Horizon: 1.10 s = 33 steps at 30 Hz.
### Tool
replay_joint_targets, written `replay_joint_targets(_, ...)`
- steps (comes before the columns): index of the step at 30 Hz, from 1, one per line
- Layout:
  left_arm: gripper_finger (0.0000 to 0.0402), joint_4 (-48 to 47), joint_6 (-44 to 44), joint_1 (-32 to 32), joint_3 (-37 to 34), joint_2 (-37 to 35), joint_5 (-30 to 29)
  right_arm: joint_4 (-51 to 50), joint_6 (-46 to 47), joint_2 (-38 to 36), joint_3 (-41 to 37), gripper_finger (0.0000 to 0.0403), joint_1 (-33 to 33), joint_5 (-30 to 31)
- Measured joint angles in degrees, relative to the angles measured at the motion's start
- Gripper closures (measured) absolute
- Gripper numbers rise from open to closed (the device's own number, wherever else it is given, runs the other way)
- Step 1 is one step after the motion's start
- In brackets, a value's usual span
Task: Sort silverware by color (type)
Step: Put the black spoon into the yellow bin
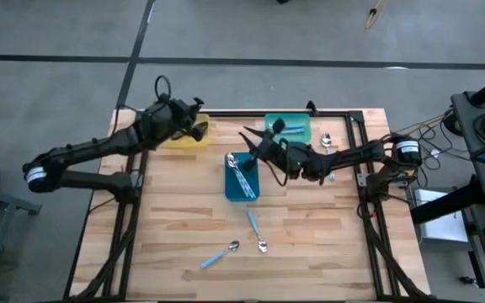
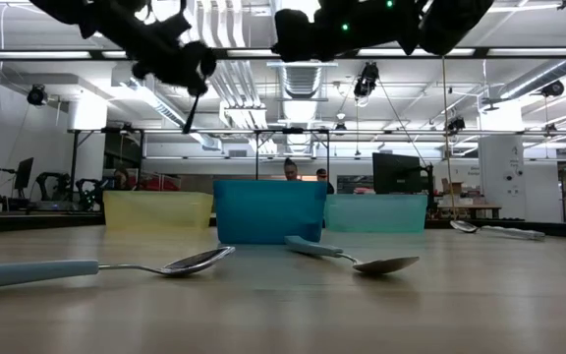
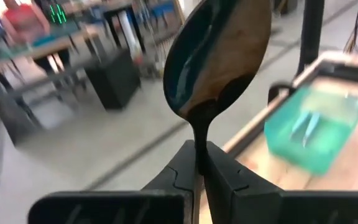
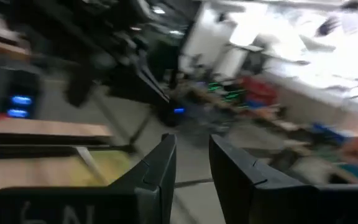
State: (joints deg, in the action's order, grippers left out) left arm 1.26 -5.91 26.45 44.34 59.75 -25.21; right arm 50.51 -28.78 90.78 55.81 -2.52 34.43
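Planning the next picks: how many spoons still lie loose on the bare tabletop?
3: two blue-handled spoons near the front edge, one silver spoon beside the teal tray. Arms may hide others.

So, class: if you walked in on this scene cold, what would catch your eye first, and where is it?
Probably the dark spoon pinched upright by its handle in the left gripper, held over the yellow tray at the table's far edge. Next, the blue tray at mid-table with spoons inside, and two blue-handled spoons lying loose on the wood nearer the front.
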Motion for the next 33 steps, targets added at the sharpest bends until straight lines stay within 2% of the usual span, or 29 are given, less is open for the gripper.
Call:
replay_joint_targets(4, 0.0401, -6.8, 3.0, 5.2, 0.0, 0.0, 5.6, -6.1, 5.8, -1.0, 0.0, 0.0328, -2.4, -6.0)
replay_joint_targets(18, 0.0401, -19.9, 5.3, 9.7, 1.3, 0.1, 7.2, -8.8, 5.6, -1.8, 0.0, 0.0344, -3.9, -6.4)
replay_joint_targets(22, 0.0401, -29.3, 6.2, 11.0, 8.3, 2.0, 10.1, -10.8, 5.7, -3.6, 0.0, 0.0344, -4.8, -7.4)
replay_joint_targets(25, 0.0401, -37.1, 5.7, 12.0, 14.9, 4.5, 12.6, -14.7, 7.6, -5.9, 0.0, 0.0344, -6.3, -13.2)
replay_joint_targets(29, 0.0401, -48.9, 4.1, 13.2, 23.3, 9.3, 12.8, -20.8, 12.5, -9.6, 0.0, 0.0344, -9.0, -23.5)
replay_joint_targets(33, 0.0401, -59.0, 1.4, 14.5, 29.1, 14.6, 12.7, -29.0, 14.8, -13.4, 0.0, 0.0344, -11.6, -26.3)
